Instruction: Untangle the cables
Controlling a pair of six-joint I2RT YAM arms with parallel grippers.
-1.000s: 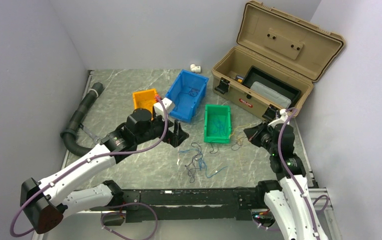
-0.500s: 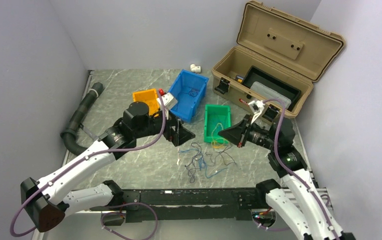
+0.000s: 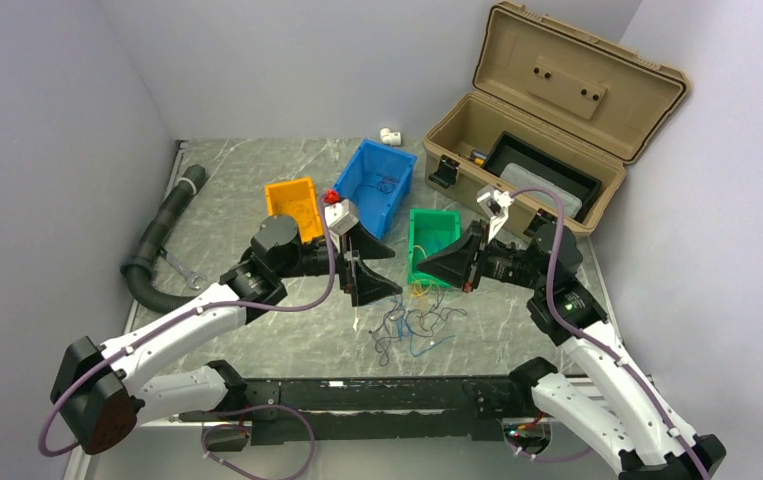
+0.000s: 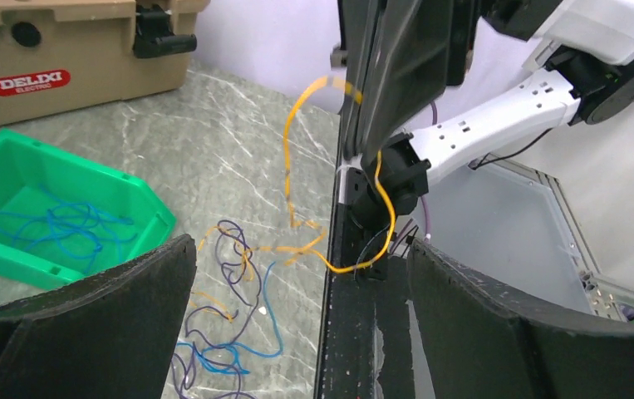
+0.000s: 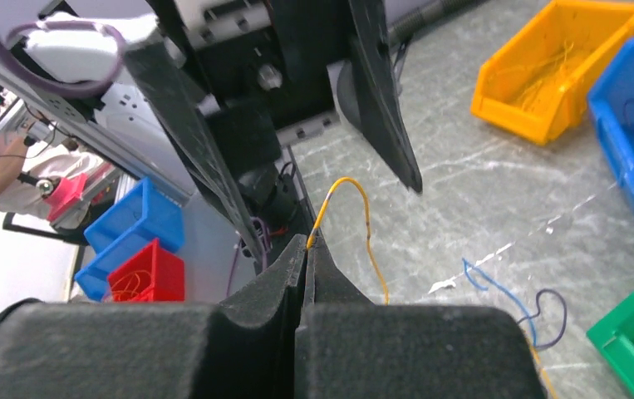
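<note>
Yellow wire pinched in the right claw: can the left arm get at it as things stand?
Probably yes. The left claw is open, facing the yellow wire, which loops free beyond the right claw; nothing lies between.

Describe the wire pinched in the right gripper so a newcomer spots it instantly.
From the open tan toolbox, drop to the green bin before it. At that bin's near-left corner the right gripper pinches one yellow-orange wire that arches in mid-air; the other loose wires lie flat.

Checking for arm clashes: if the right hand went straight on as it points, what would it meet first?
Most likely the left hand: it faces the right hand, wide open, so the shut tip, holding a yellow-orange cable, would run in between its jaws toward its body. Depth is unclear.
</note>
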